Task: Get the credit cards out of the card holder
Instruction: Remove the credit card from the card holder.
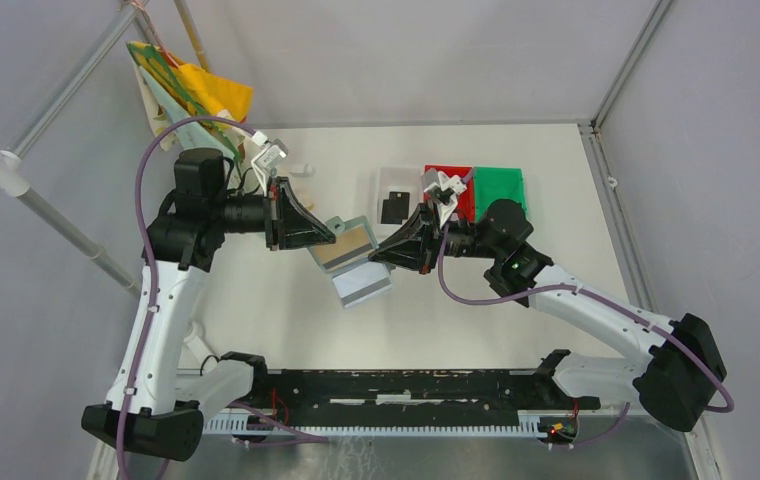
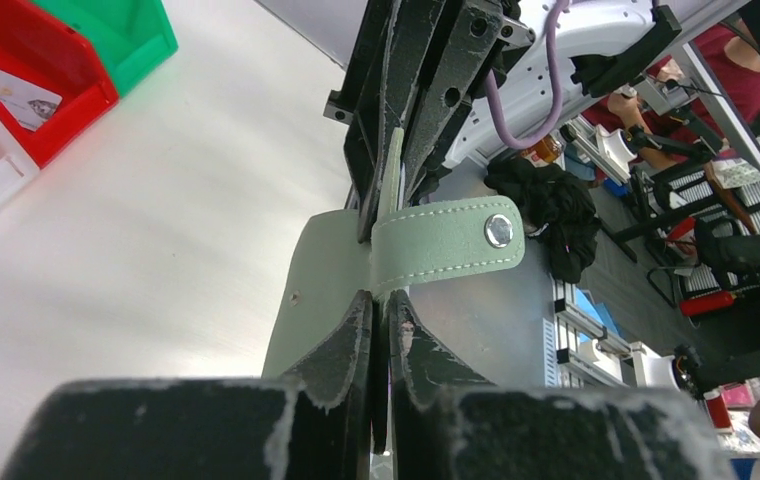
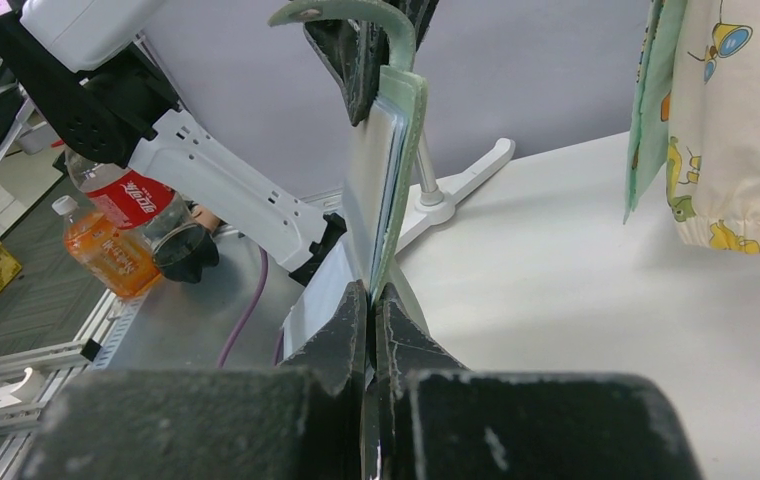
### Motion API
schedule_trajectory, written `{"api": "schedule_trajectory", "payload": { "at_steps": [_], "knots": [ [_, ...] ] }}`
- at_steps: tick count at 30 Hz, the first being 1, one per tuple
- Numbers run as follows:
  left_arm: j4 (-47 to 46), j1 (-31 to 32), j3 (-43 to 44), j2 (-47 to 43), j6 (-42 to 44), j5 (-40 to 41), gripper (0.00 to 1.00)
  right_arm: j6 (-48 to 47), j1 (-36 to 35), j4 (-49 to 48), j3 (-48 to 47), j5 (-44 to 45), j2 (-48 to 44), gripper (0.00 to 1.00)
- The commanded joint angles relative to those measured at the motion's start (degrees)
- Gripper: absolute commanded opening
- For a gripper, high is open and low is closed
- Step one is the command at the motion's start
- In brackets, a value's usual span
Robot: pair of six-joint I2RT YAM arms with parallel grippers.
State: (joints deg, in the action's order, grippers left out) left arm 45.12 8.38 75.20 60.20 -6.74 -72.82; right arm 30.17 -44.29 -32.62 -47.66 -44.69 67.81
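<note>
Left pincer point(image 2: 379, 305) hides card holder point(image 2: 318, 262) edge.

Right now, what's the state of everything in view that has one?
Grey-green folding card holder: off the table, open, snap strap undone.
Left tool: shut on the card holder.
Right tool: shut on the card holder.
Tan-gold card: in the holder, not out yet.
Black card: out, lying in the white plastic bin.
Red plastic bin: holds one pale card.
</note>
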Motion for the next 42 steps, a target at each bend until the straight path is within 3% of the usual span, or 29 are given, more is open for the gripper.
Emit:
{"api": "schedule_trajectory", "payload": {
  "at_steps": [1,7,13,19,22,25,31,37,42],
  "knots": [
    [-4.3,0.1,-0.8,-1.5,-3.0,1.3,0.09,0.4,-0.9,-6.0,-3.3,0.7,-2.0,0.00],
    [-4.3,0.1,-2.5,-3.2,0.0,4.7,0.04,0.7,-1.4,-6.3,-3.9,1.0,-1.7,0.00],
    [-2.8,0.1,-2.6,-3.3,2.0,2.3,0.02,0.6,-1.5,-6.0,-4.5,1.5,-1.5,0.00],
    [2.5,0.1,0.5,-2.4,9.8,3.0,0.02,0.3,-1.4,-4.2,-4.1,-1.5,-1.7,0.38],
    [6.7,0.2,2.2,-1.1,14.5,2.1,0.02,0.0,-1.4,-3.7,-3.9,-3.4,-2.1,0.51],
    [7.9,0.2,2.7,-0.7,15.7,0.2,0.02,-0.3,-1.3,-2.8,-5.1,-2.3,-1.5,0.59],
    [8.4,0.2,3.5,-0.9,15.6,-2.0,0.02,2.2,-1.3,-0.2,-8.6,1.2,3.6,0.62],
    [8.8,0.1,4.2,-1.2,15.1,-3.0,0.02,6.4,-1.4,-6.5,-3.2,1.8,3.8,0.60],
    [8.8,0.1,4.6,-0.5,14.2,-4.1,0.02,9.7,-1.5,-13.3,-0.9,0.9,3.4,0.35]
  ]
}}
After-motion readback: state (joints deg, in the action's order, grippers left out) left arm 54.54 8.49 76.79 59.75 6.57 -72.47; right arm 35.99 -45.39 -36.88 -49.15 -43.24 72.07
